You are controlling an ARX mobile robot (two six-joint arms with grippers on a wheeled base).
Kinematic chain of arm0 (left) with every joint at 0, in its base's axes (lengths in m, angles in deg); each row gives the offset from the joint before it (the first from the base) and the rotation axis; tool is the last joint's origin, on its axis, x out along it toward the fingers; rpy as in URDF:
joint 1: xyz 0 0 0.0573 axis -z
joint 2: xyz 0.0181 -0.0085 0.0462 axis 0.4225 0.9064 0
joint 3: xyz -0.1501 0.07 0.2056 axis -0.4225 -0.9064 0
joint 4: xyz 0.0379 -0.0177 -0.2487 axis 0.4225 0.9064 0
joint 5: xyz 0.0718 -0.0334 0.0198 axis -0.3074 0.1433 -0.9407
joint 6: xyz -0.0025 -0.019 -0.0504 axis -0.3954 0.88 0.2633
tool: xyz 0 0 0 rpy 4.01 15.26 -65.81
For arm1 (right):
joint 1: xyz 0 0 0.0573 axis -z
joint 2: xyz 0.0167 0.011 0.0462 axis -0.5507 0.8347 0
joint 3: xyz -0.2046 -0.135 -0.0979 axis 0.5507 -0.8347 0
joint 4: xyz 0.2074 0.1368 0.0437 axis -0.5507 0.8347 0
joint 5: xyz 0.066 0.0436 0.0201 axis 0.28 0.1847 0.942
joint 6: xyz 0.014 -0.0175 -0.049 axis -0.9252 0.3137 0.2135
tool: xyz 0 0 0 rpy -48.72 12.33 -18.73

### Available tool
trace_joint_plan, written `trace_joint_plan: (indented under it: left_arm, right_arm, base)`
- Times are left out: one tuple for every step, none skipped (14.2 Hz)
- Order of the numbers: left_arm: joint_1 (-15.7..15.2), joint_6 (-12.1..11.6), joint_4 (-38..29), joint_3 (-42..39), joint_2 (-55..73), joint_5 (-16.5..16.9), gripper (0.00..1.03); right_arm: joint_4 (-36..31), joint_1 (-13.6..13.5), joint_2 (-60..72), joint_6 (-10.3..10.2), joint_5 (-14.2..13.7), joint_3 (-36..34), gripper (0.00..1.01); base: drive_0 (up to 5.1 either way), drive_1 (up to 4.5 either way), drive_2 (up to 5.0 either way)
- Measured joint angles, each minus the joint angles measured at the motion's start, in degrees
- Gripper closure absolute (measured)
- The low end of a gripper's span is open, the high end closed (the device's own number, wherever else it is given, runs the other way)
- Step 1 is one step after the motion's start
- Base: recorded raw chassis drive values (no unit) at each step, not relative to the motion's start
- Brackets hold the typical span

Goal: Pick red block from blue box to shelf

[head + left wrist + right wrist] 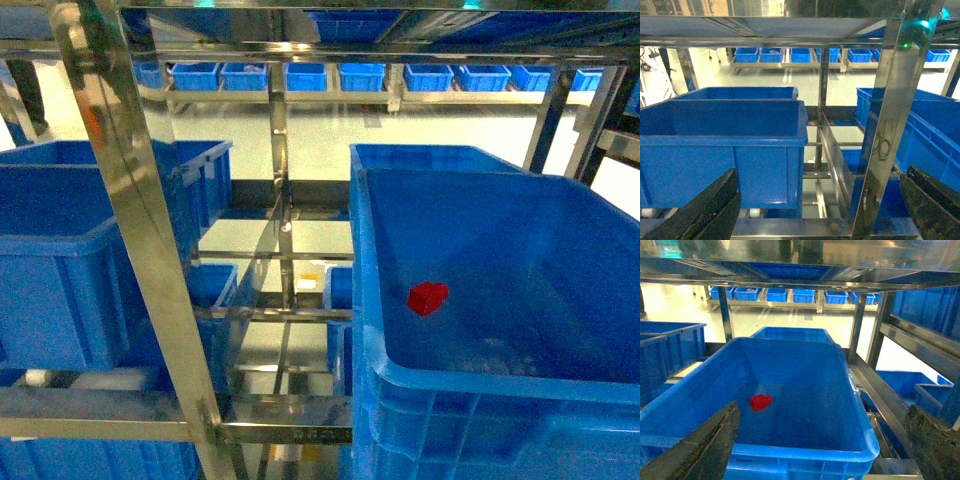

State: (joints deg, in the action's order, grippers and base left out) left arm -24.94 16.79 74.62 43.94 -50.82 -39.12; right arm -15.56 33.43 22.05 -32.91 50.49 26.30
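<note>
A small red block point(427, 297) lies on the floor of a large blue box point(500, 375) at the right of the head view. The box stands on a tier of the stainless-steel shelf point(130, 200). In the right wrist view the red block point(760, 402) sits left of centre inside the blue box point(805, 452). My right gripper point(822, 445) is open, just short of the box's near rim, with nothing between its fingers point(705, 450). My left gripper point(820, 210) is open and empty, facing a shelf post point(890, 125). Neither gripper shows in the head view.
A second blue crate point(60, 250) stands on the shelf to the left, right before the left gripper point(720, 145). Another crate point(430, 157) sits behind the box. A steel tier point(790, 277) runs overhead. More crates sit on lower tiers, and a row of blue bins point(330, 76) lines the far rack.
</note>
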Motion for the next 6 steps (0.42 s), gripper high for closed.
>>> trace_joint_plan:
  left_arm:
    - [0.0, 0.0, 0.0, 0.0, 0.0, 0.0, 0.05]
    - [0.0, 0.0, 0.0, 0.0, 0.0, 0.0, 0.05]
    - [0.0, 0.0, 0.0, 0.0, 0.0, 0.0, 0.05]
    - [0.0, 0.0, 0.0, 0.0, 0.0, 0.0, 0.05]
    - [0.0, 0.0, 0.0, 0.0, 0.0, 0.0, 0.05]
    - [0.0, 0.0, 0.0, 0.0, 0.0, 0.0, 0.05]
  right_arm:
    - [0.0, 0.0, 0.0, 0.0, 0.0, 0.0, 0.03]
    - [0.0, 0.0, 0.0, 0.0, 0.0, 0.0, 0.03]
    - [0.0, 0.0, 0.0, 0.0, 0.0, 0.0, 0.03]
    - [0.0, 0.0, 0.0, 0.0, 0.0, 0.0, 0.03]
    - [0.0, 0.0, 0.0, 0.0, 0.0, 0.0, 0.03]
    - [0.0, 0.0, 0.0, 0.0, 0.0, 0.0, 0.03]
  base:
    - [0.0, 0.0, 0.0]
    - [0.0, 0.0, 0.0]
    - [0.0, 0.0, 0.0]
    - [0.0, 0.0, 0.0]
    - [0.0, 0.0, 0.0]
    - [0.0, 0.0, 0.0]
